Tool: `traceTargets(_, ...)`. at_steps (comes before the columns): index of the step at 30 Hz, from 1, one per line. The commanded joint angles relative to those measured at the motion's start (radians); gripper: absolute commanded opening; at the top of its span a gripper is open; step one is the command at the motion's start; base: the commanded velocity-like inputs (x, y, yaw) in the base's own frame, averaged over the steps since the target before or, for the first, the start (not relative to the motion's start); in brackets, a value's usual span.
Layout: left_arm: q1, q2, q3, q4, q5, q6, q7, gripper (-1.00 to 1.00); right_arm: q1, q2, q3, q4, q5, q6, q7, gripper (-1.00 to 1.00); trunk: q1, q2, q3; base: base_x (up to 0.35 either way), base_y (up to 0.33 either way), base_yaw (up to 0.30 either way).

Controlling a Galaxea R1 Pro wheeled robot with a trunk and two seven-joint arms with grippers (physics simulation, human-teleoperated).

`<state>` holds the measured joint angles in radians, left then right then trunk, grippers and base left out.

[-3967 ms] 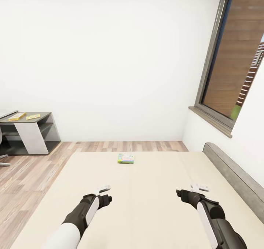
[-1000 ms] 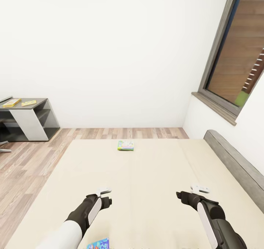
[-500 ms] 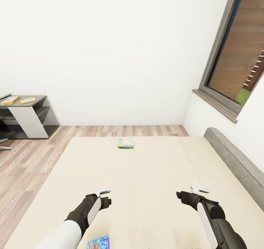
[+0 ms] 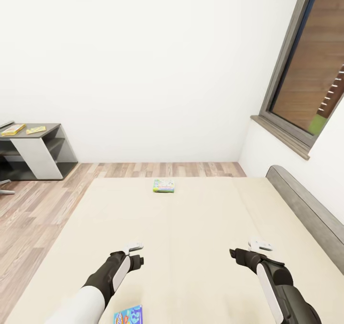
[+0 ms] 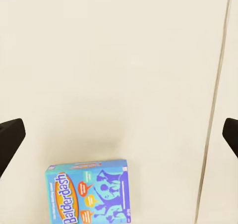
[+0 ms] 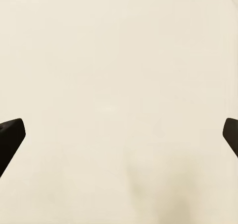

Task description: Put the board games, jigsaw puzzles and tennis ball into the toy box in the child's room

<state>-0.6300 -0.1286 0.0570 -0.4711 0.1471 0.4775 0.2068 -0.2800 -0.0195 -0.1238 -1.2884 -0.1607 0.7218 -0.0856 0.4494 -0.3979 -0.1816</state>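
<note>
Room: white walls, wood-plank floor [image 4: 43, 204], window [image 4: 310, 76] on the robot's right.
Bed: cream cover [image 4: 191, 238] takes up the lower head view; grey headboard [image 4: 306, 219] along the right edge.
Cabinet: dark grey-topped unit [image 4: 36, 152] far left, two yellow flat items on it, too small to identify. Toy box and desk not located here.
Left gripper [image 4: 135, 245]: hovers above the cover, fingertips [image 5: 10, 137] spread wide, holding nothing.
Right gripper [image 4: 260, 244]: also over bare cover, fingers [image 6: 10, 135] wide apart, empty.
Blue board game [image 5: 89, 192]: "Balderdash" box, flat on the bed, close under the left arm at the head view's lower edge [image 4: 128, 315].
Green board game [image 4: 164, 186]: flat near the bed's far end, well apart from both grippers.
Risk, blue box: thin and flush on soft cover; fingers may slide over the lid or press it into the bedding rather than catch an edge.
Risk, reach: box lies nearer the robot than the gripper; pulling back could be cramped.
Risk, green box: likely needs repositioning; stretching across invites a weak grip.
</note>
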Motion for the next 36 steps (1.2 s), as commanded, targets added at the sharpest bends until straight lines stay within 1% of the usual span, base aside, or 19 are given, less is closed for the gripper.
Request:
traceTargets(1,0.000,-0.001,0.004,-0.002,0.011,0.004,0.006,1.00,-0.001,0.000,0.001,-0.001,-0.010,0.003,-0.009,1.00,0.001,-0.002,-0.002,0.000,0.000,0.000)
traceTargets(36,0.000,0.006,0.006,-0.003,0.011,0.001,0.006,1.00,-0.001,0.000,0.001,0.000,-0.013,0.001,-0.009,1.00,0.001,-0.002,-0.002,0.000,0.004,0.000)
